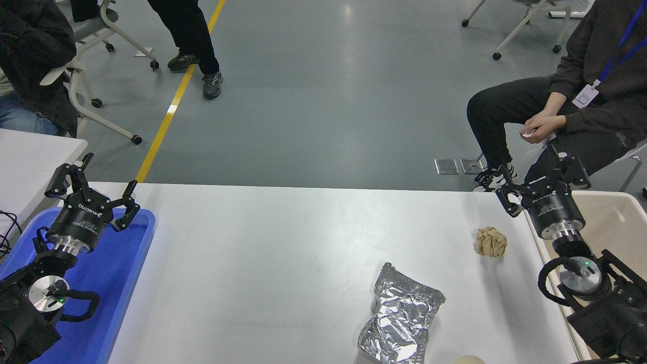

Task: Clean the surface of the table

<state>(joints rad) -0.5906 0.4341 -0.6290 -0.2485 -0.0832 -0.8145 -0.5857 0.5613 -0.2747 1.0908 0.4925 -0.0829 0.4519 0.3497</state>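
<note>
Your right end effector (537,178) hangs with its fingers spread apart and nothing between them, above the inner rim of the beige bin (619,212), which sits against the right edge of the desk (283,242). Just to the bin's left, a crumpled brown paper ball (490,241) lies on the white desk surface. Nearer you than the ball and further from the bin, a wrinkled silver foil bag (402,321) lies flat. Well away from the bin, at the desk's opposite end, your left end effector (96,184) is parked over the blue tray (136,253), its fingers splayed wide and empty. A seated person (581,96) is behind the bin.
</note>
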